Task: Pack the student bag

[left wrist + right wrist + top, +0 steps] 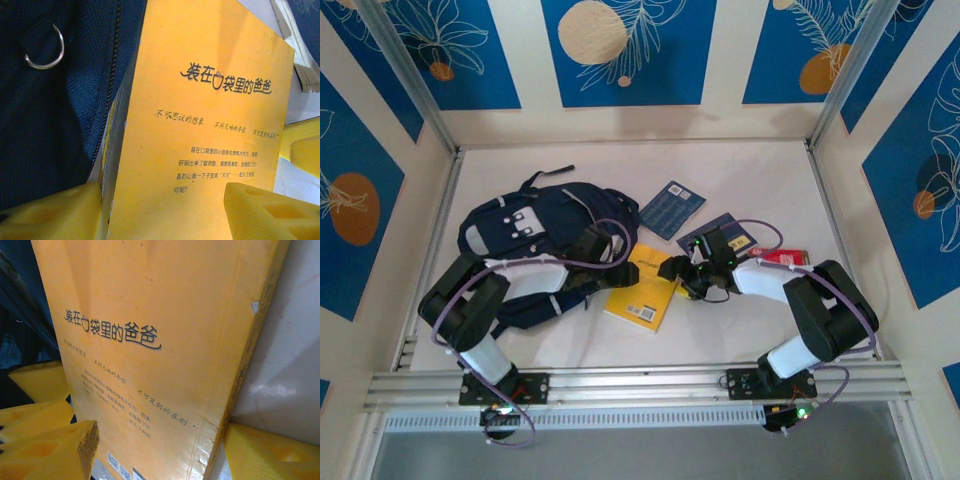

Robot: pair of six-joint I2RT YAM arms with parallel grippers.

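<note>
From the overhead camera I see the student bag (535,225) lying on the table (740,180), just left of the yellow book (645,290). I cannot see into the bag from here. The left gripper (617,268) is at the book's left edge and the right gripper (675,270) at its right edge. A blue book (672,208) lies beyond the yellow one. A darker booklet (725,230) and a red item (785,257) lie to its right.

On my left wrist feed, the yellow book's long edge rests against the bag's navy mesh, beside a zip line (112,85) and below a metal ring (45,47). I cannot tell whether that edge is inside the opening. The left gripper's (165,200) jaws stand wide over the cover with nothing clamped. I cannot tell whether the pads touch it.

On my right wrist feed, the same cover faces me, with the bag's dark fabric on its left and bare table on its right. The right gripper's (160,445) jaws are also wide. One finger lies over the cover and the other sits just off the book's edge, gripping nothing.
</note>
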